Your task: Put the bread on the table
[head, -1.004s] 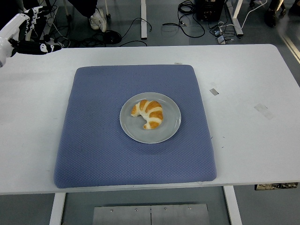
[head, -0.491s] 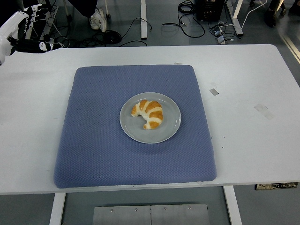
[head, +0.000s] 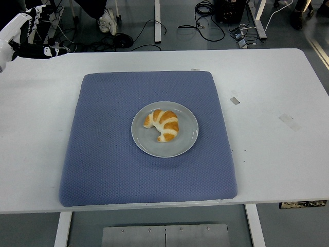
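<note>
From the head view, the bread [head: 162, 124], a golden croissant striped with white, is lying curled on the grey plate [head: 188, 144] at the middle of the blue mat [head: 108, 154]. Bare white table [head: 277, 92] is stretching wide to the right. The left hand [head: 23, 36] is hovering at the far-left corner, fingers spread, holding nothing.

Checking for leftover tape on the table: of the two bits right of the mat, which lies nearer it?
The small grey piece close beside the blue mat's right edge; the paler piece lies farther right.
</note>
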You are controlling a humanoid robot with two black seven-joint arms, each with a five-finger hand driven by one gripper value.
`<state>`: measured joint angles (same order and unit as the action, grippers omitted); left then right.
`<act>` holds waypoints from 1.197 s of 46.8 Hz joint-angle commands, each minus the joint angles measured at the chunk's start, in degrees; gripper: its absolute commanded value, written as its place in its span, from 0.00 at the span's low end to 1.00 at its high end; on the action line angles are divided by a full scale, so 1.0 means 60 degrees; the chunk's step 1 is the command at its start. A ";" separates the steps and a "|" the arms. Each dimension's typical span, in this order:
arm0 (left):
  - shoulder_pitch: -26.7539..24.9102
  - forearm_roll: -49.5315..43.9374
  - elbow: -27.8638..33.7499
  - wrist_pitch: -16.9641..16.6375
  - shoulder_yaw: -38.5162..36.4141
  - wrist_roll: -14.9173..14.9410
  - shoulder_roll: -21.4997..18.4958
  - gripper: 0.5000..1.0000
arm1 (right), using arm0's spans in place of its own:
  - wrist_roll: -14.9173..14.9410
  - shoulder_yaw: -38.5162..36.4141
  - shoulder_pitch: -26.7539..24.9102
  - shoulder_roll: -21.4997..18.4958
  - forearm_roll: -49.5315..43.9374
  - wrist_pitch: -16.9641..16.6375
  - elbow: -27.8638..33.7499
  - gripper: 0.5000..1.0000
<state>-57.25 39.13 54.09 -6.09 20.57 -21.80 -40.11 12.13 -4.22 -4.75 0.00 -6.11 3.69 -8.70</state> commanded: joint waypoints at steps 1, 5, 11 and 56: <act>-0.0024 -0.0004 -0.0007 0.0005 0.0014 0.0000 -0.0010 0.97 | 0.0000 0.0000 0.0000 0.0000 -0.0007 0.0001 0.0000 1.00; -0.0024 -0.0004 0.0007 0.0005 0.0014 0.0000 0.0005 0.97 | 0.0000 0.0000 0.0000 0.0000 -0.0007 0.0001 0.0000 1.00; -0.0024 -0.0004 -0.0007 0.0005 0.0014 0.0000 -0.0010 0.97 | 0.0000 0.0000 0.0000 0.0000 0.0007 0.0001 0.0000 1.00; -0.0156 0.5034 0.3127 0.0005 0.0146 0.2724 -0.0083 0.88 | 0.0000 0.0000 0.0000 0.0000 0.0007 0.0001 0.0000 1.00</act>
<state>-58.04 66.15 71.69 -6.14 21.38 -6.89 -40.77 12.13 -4.22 -4.74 0.00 -6.10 3.68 -8.70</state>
